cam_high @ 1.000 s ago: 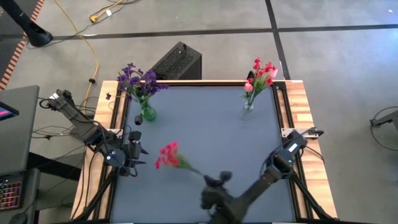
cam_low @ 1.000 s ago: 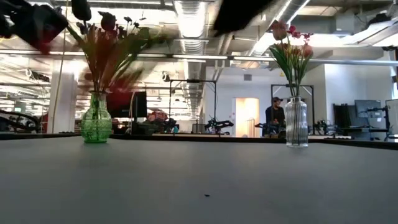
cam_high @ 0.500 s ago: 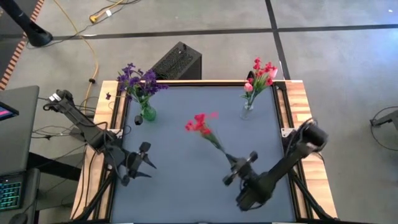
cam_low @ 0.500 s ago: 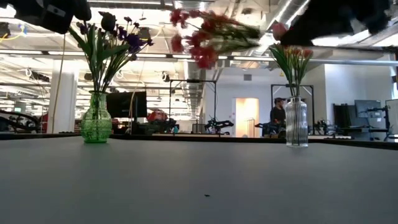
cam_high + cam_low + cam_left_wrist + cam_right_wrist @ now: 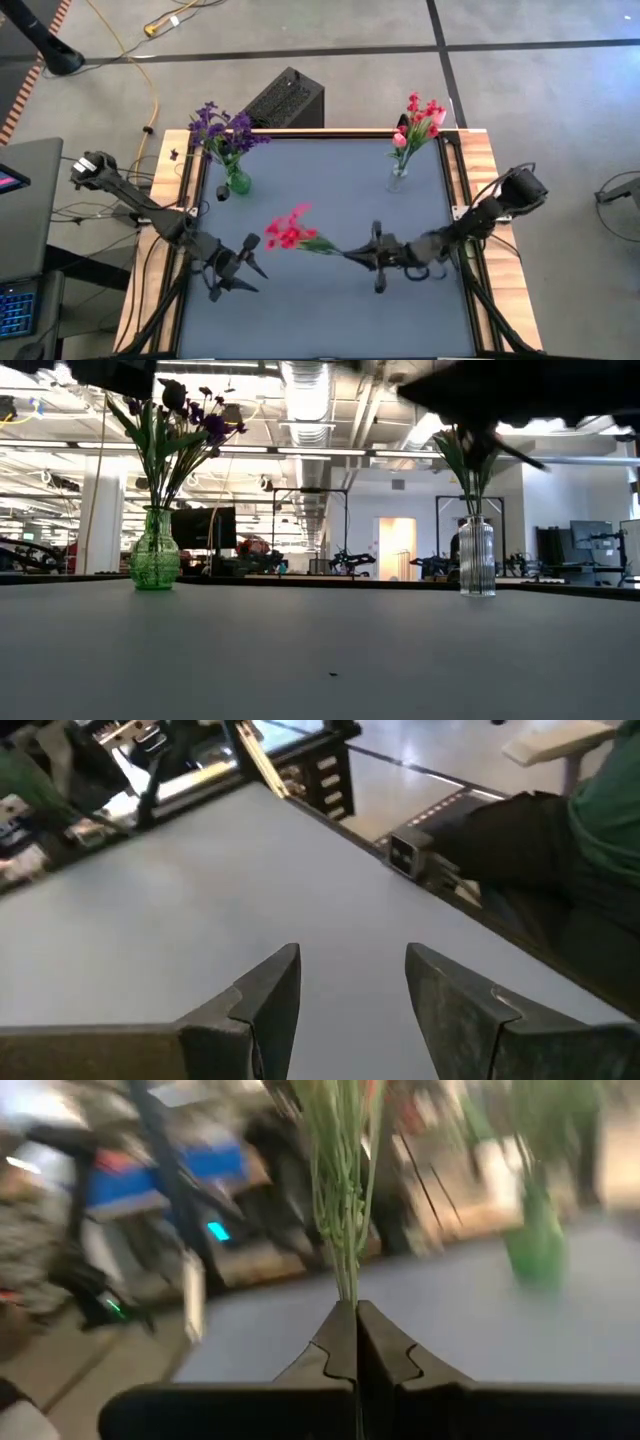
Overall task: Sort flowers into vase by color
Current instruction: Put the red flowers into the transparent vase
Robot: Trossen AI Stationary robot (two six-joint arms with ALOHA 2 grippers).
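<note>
Your right gripper (image 5: pixel 368 255) is clamped on the stem end of the red spray (image 5: pixel 291 229). In the right wrist view the fingers (image 5: pixel 340 1342) are pressed together with the green stems rising straight out from between them. You're holding it low on the stem so the blooms stay free and the bare end can go into a vase mouth first; that's my read of the grip.

The spray sits out over mid-table, lying roughly level, blossoms pointing toward your left arm's side and the stem running back into the right gripper. It's off the table surface as far as I can judge; the low view shows nothing resting on the tabletop.

The clear vase (image 5: pixel 399 176) with the red and pink flowers (image 5: pixel 420 115) is at the far right corner, well apart from the gripper. The green vase (image 5: pixel 238 182) with the purple flowers (image 5: pixel 222 126) is at the far left corner. By colour the spray belongs in the clear vase, so expect to swing it back that way and tip the stem down over the mouth.

Your left gripper (image 5: pixel 238 268) is moving at the near left of the table, just beside the blossom end but not touching it. Its fingers (image 5: pixel 270 990) stand apart with only bare table (image 5: pixel 330 310) between them, nothing held.

Watch the blossoms near the left gripper when you swing; they could snag.
</note>
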